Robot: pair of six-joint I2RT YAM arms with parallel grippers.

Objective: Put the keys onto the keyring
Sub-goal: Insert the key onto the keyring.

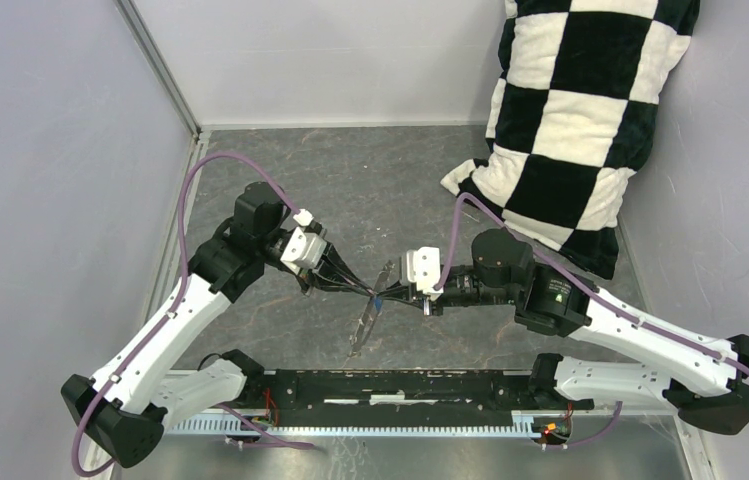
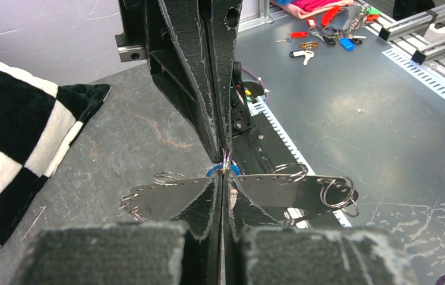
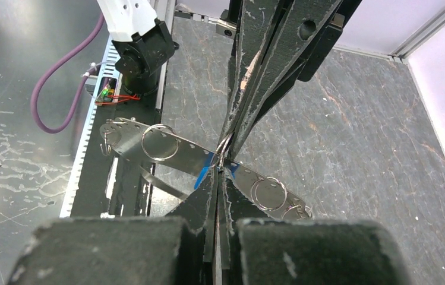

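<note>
**While both fingers are pinching shut, the blue key is waiting at the ring**

Because the two arms are meeting tip to tip just above the middle of the metal strip (image 3: 187,155), the job is looking like it is in its fiddly middle part. The left fingers (image 2: 207,205) are squeezing tight together with no gap. The right fingers (image 3: 203,206) are doing the same.

Right above the strip's middle, where the tips are touching, the key (image 3: 204,176) is peeking out beside the keyring (image 3: 224,147). Both things are sitting at the pinch, but I cannot tell which fingers are gripping which. I also cannot tell if the key is sliding onto the wire yet, so I am guessing the threading is not finished.

The key is looking tiny, with a bright blue head mostly hiding behind the tips. The keyring is showing only as a thin, shiny grey wire, seen from its edge.

The strip is held up, grey, above the tabletop (image 3: 338,136), with small rings (image 3: 160,142) hanging from it. Far away from the strip, some spare keys (image 2: 321,38) in many colours are lying in a pile, maybe waiting for their turn.
</note>
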